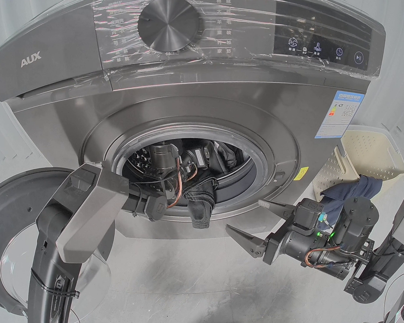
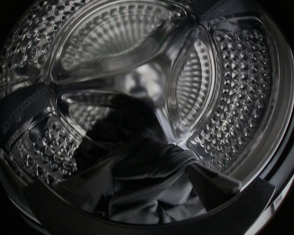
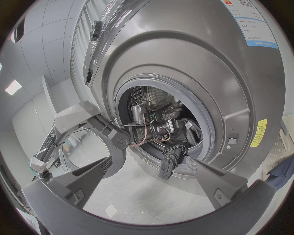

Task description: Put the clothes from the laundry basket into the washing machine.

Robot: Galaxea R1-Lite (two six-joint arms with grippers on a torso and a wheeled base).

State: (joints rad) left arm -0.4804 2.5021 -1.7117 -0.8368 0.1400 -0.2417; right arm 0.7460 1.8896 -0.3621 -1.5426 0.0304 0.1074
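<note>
Head view: a dark garment point(image 1: 202, 203) is seen draped over the lip of the washing machine point(image 1: 253, 105), left jaws spread inside the drum; loading is judged unfinished, and the open, empty right jaws are next needed at the blue garment point(image 1: 357, 189) on the laundry basket point(image 1: 377, 153).

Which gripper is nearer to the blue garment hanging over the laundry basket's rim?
Right. The right gripper hangs outside the washing machine, a little way from the blue garment and not touching it. The left gripper is farther off, inside the drum.
</note>
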